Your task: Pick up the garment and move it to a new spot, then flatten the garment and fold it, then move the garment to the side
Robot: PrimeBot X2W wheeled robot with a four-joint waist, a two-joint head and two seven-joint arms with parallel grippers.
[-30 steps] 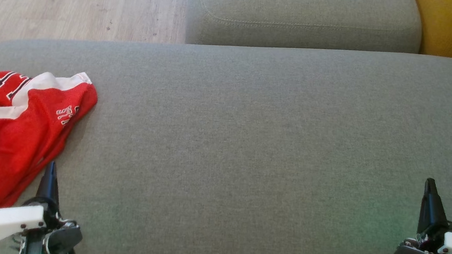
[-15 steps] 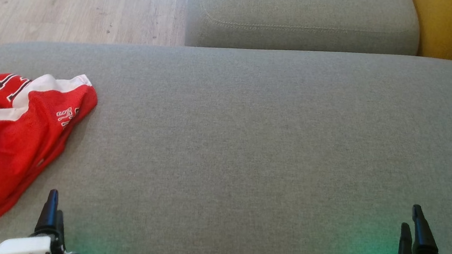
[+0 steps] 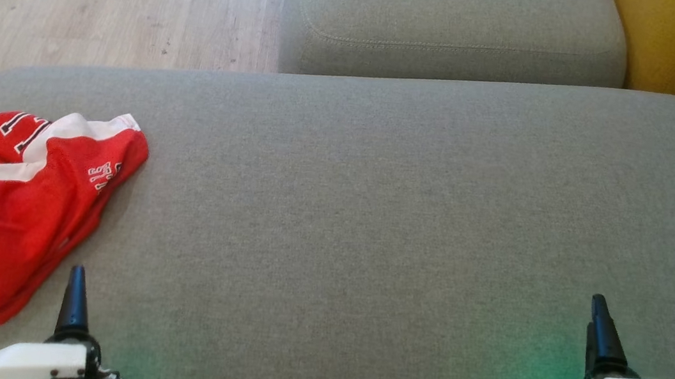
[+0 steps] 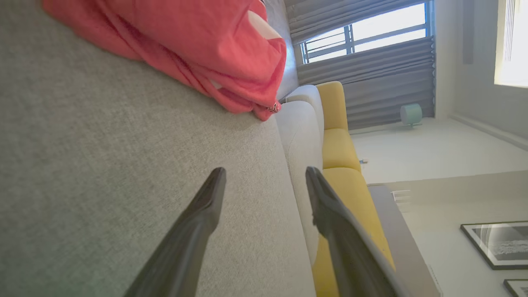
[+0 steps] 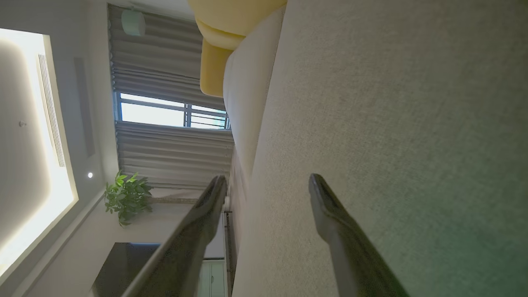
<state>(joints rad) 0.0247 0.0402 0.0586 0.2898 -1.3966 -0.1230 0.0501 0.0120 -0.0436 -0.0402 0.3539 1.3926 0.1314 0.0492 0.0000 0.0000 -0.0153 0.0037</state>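
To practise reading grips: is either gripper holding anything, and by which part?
Nothing is held. The left gripper and right gripper stand open and empty; the crumpled red-and-white mesh garment lies free on the grey fabric cushion.

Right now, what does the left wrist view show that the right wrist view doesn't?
Left wrist, of the two: the red garment crumpled on the grey cushion, a framed picture, the open left gripper. Right wrist, of the two: a potted plant, the open right gripper. Both: the grey cushion, the yellow seat, the curtained window.
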